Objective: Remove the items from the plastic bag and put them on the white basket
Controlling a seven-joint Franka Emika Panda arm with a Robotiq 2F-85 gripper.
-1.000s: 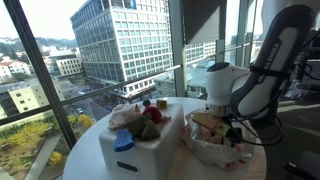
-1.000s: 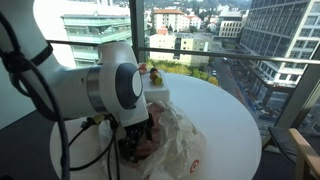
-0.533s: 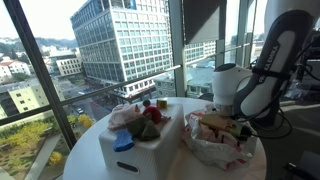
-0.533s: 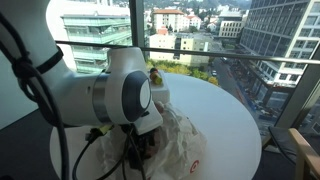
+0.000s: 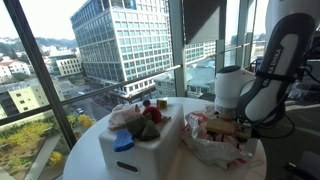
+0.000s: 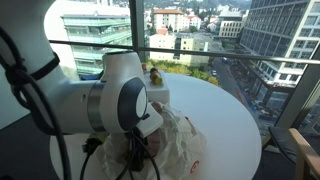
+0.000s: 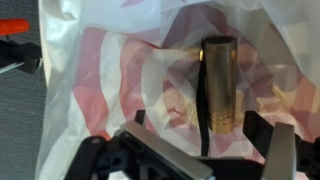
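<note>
The crinkled translucent plastic bag (image 5: pixel 205 148) lies on the round table right of the white basket (image 5: pixel 125 157); it also shows in an exterior view (image 6: pixel 182 140) and fills the wrist view (image 7: pixel 110 80), red showing through. A brass-coloured cylinder (image 7: pixel 219 85) with a dark strap lies in the bag. My gripper (image 7: pixel 215 152) hovers just over it, open, fingers either side and not touching. In an exterior view the gripper (image 5: pixel 228 127) is above the bag's mouth. On top of the basket lie red items (image 5: pixel 150 113) and a blue one (image 5: pixel 123 141).
The round white table (image 6: pixel 220 110) stands close to floor-to-ceiling windows with a railing. The basket (image 6: pixel 157 92) is partly hidden behind my arm. An orange and black object (image 7: pixel 15 50) lies beside the bag at the wrist view's left edge.
My arm has shifted a little away from the basket, over the bag. The bag and basket have not moved.
</note>
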